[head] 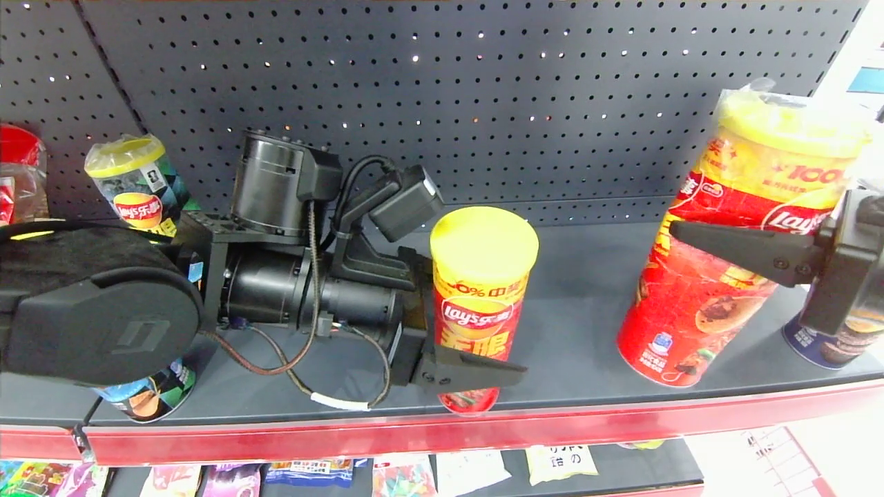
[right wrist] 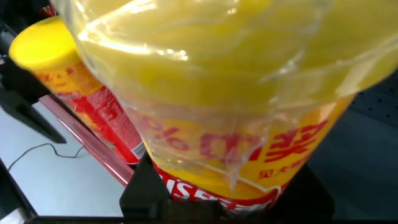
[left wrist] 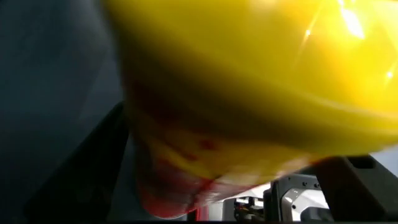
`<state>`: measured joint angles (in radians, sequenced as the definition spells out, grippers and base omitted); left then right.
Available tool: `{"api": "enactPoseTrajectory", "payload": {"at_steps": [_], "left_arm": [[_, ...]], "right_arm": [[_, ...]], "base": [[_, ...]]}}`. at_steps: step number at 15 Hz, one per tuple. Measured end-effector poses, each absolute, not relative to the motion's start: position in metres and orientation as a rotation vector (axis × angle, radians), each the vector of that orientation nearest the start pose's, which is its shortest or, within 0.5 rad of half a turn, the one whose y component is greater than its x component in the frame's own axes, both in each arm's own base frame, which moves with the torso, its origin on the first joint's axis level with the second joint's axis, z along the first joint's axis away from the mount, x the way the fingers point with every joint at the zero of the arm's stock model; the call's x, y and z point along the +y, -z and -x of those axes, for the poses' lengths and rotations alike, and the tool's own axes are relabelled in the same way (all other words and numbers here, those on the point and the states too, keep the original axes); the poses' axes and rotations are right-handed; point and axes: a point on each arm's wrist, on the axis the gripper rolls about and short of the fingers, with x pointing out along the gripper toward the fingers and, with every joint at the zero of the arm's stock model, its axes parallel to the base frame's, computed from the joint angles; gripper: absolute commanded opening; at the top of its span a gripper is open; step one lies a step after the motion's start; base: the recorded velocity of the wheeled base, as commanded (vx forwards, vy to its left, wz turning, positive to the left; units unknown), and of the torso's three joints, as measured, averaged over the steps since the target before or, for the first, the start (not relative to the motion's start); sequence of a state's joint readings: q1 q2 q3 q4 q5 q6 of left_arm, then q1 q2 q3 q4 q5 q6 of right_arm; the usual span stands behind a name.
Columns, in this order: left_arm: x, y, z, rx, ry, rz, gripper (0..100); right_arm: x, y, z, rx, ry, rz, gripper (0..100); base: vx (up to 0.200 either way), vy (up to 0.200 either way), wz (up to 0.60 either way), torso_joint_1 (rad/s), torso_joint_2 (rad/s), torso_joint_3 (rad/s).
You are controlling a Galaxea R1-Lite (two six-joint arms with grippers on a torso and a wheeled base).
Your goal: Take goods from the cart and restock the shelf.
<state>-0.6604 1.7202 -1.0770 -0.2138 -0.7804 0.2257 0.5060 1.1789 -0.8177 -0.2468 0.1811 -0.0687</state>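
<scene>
Left arm [head: 90, 310]: its round black joint is closest to the viewer and comes in from the left of the small can.
Left gripper [head: 469, 331]: open around the small can, with one finger low across the front and the other behind it.
Small can [head: 483, 276]: a chip can with a yellow lid and a red and yellow label, standing upright. Its base is right at the red lip. I cannot tell whether it rests on the board or hangs just above it.
Shelf [head: 587, 297]: a dark grey board with a red lip [head: 552, 424] in front of the small can and a perforated back wall [head: 483, 83] behind it.
Large can [head: 711, 324]: a taller chip can in clear wrap, well to the right of the small can. It leans, its top tipped away from the small can.
Right gripper [head: 732, 241]: closed around the middle of the large can.
Other stock: a green-and-black can [head: 138, 186] stands left of and behind the small can. A dark can [head: 822, 345] stands beyond the large can.
Below: packets [head: 400, 476] lie on a lower shelf beneath the small can.
Step in hand: this looks like the set-down, with both cans at the shelf and only the large one in a grip.
Next move: the left gripper probably needs to draw back from the small can. The large can needs to be stood straight. The right fingers should open only once that can stands firm, then draw straight back so nothing tips.
</scene>
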Motion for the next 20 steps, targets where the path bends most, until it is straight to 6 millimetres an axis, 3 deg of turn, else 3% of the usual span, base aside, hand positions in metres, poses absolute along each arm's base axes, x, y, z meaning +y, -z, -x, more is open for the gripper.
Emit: {"api": "enactPoseTrajectory", "payload": {"at_steps": [3,7,12,16,20], "left_arm": [[-0.194,-0.205,-0.23,0.341,1.436,-0.155,100],[-0.16,-0.197,-0.209,0.382,1.362,-0.148,100],[-0.11,-0.188,-0.17,0.415,1.234,-0.111,100],[-0.097,-0.196,-0.155,0.396,1.139,-0.073,100],[-0.094,-0.201,-0.151,0.376,1.11,-0.065,100]], "right_arm": [[0.103,-0.279,-0.176,0.099,-0.698,0.085,0],[0.127,-0.276,-0.212,0.035,-0.726,0.065,0],[0.167,-0.241,-0.267,0.028,-0.748,0.05,0],[0.188,-0.225,-0.294,0.055,-0.762,0.053,0],[0.203,-0.219,-0.307,0.057,-0.779,0.053,0]], "base": [[0.0,0.0,0.0,0.0,0.0,0.0],[0.0,0.0,0.0,0.0,0.0,0.0],[0.0,0.0,0.0,0.0,0.0,0.0],[0.0,0.0,0.0,0.0,0.0,0.0],[0.0,0.0,0.0,0.0,0.0,0.0]]}}
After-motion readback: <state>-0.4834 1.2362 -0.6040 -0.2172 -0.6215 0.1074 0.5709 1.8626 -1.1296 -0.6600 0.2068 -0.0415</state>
